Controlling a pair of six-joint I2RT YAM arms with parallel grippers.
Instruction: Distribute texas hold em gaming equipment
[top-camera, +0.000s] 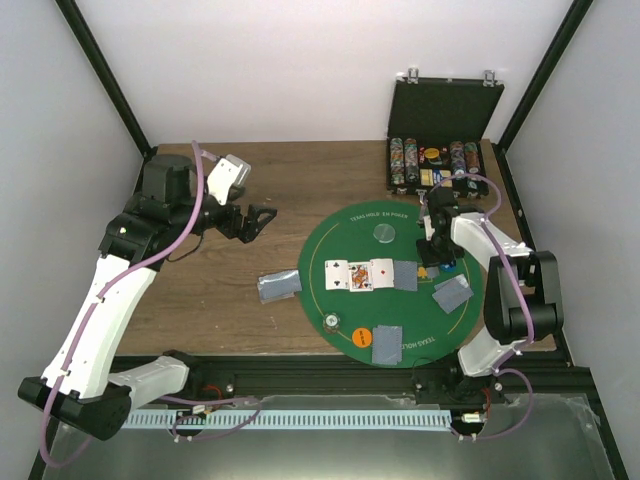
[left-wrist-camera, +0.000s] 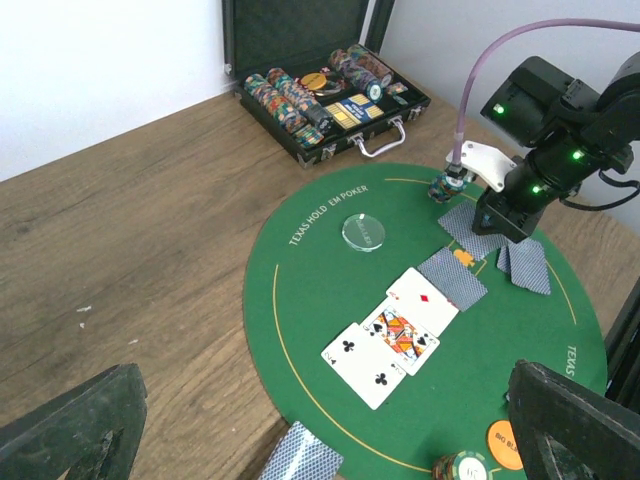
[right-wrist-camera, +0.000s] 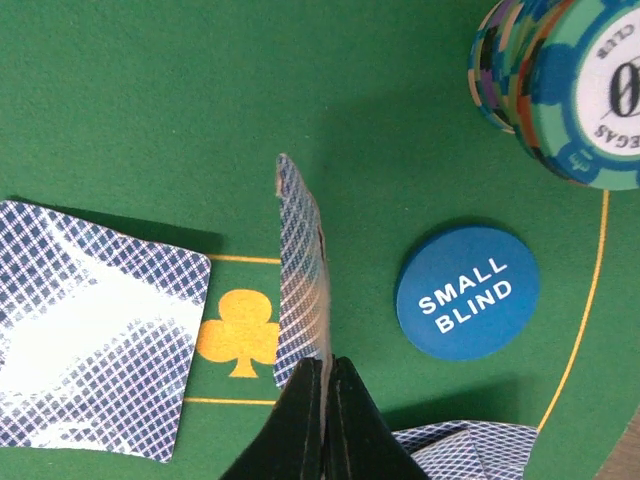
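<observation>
Our right fingers clamped a grey-blue-backed playing card above the round green felt mat; our left fingers stood apart.

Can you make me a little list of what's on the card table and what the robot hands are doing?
left gripper: open, holding nothing
right gripper: shut on a card, held on edge over the mat
face-up cards: three in a row, mid-mat
blue disc: says SMALL BLIND, lies flat beside the held card
chip stack: stands near the blue disc
case: open, behind the mat
</observation>
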